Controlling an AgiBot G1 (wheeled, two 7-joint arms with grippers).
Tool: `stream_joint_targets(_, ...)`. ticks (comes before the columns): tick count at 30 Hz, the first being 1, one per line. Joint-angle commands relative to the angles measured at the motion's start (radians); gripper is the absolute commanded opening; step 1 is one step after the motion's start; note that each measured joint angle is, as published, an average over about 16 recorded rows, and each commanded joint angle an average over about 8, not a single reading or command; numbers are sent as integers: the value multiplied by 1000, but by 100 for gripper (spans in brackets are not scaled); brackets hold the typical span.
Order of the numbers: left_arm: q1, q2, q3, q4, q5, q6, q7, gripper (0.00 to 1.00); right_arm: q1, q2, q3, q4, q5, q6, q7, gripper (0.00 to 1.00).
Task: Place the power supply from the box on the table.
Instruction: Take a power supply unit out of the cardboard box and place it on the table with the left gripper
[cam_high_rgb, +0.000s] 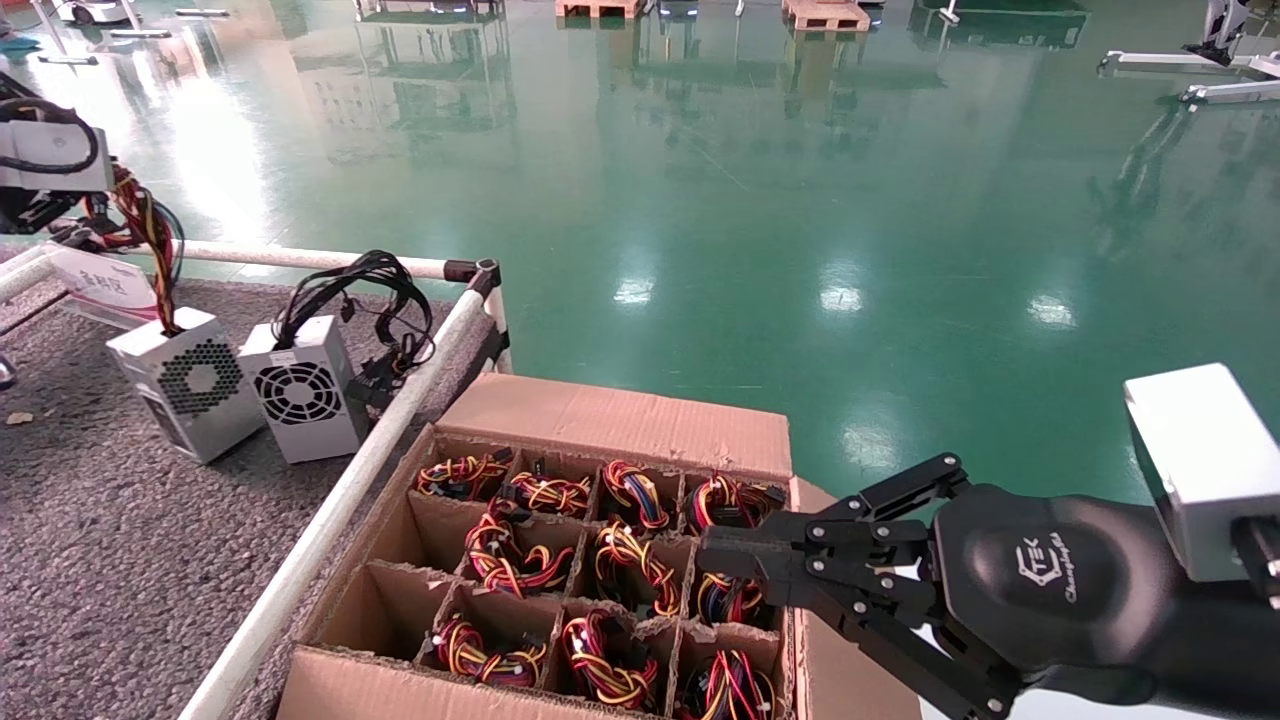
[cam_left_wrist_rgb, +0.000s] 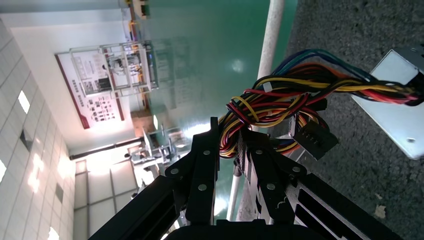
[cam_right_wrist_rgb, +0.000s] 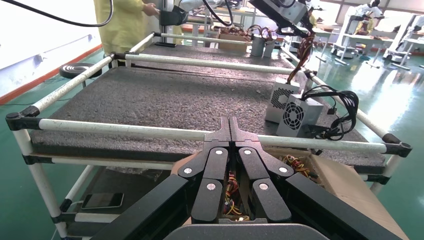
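The power supply is a silver-grey box with a honeycomb vent, and it stands on the grey carpeted table at the left. Its red, yellow and black wire bundle rises to my left gripper, which is shut on the wires. In the left wrist view the wires pass between the fingers of that gripper, and the metal case lies beyond them. My right gripper hangs shut and empty over the right side of the brown cardboard box; its closed tips point toward the table.
A whiter unit with black cables and a ring fan guard stands right beside the power supply. White tube rails edge the table next to the box. Several box cells hold coloured wire bundles. A person in yellow stands beyond the table.
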Motion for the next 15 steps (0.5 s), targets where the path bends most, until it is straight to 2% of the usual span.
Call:
stream_joint_targets(1,2,2,-1,1,-2,4,2,0,0,0,0,0,0,0,0,0)
stream_joint_targets(7,-3,3,-6,4,-7,21,10,1,0,0,0,0,0,0,0,0)
stream_joint_targets(10,-6,2,-8,6,-9,28,11,10,0,0,0,0,0,0,0,0)
stream_joint_targets(11,-7,2,-8,8,-9,30,12,16,0,0,0,0,0,0,0,0)
stream_joint_targets(15,-10,0,-9,13,-11,41,12,64,0,0,0,0,0,0,0,0)
